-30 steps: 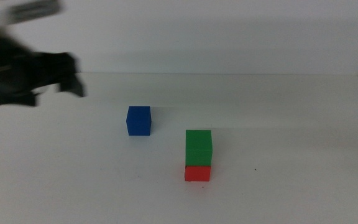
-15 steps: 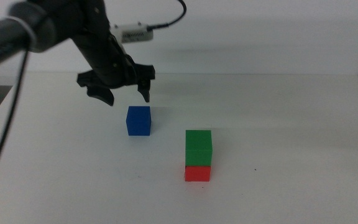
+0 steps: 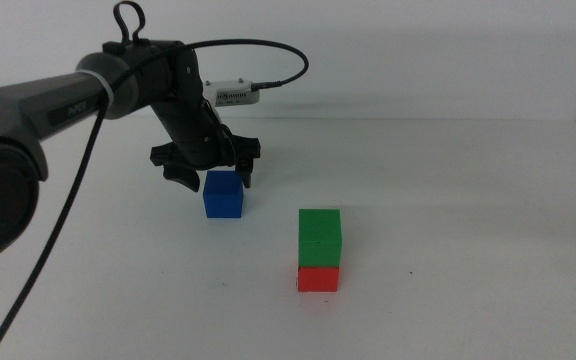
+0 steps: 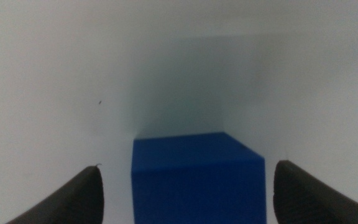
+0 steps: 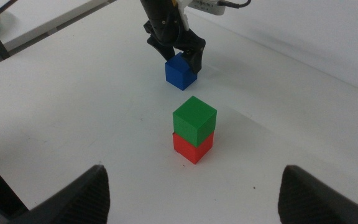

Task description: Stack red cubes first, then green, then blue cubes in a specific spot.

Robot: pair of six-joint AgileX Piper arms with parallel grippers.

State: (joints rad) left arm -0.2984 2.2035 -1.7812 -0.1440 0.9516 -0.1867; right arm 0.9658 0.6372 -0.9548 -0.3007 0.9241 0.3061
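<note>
White table (image 3: 468,180), blue cube (image 3: 223,194) between open left hand (image 3: 213,176)

There's light lettering running along the dark left arm (image 3: 58,95) link, well back from its gripper, but it's too small and blurred to make out. Nothing else carries any text, label, number or sign, except the small white module near that gripper, which has printed lettering.

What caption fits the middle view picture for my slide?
Left end effector open, straddling the blue cube; green cube sits on red cube.
</note>
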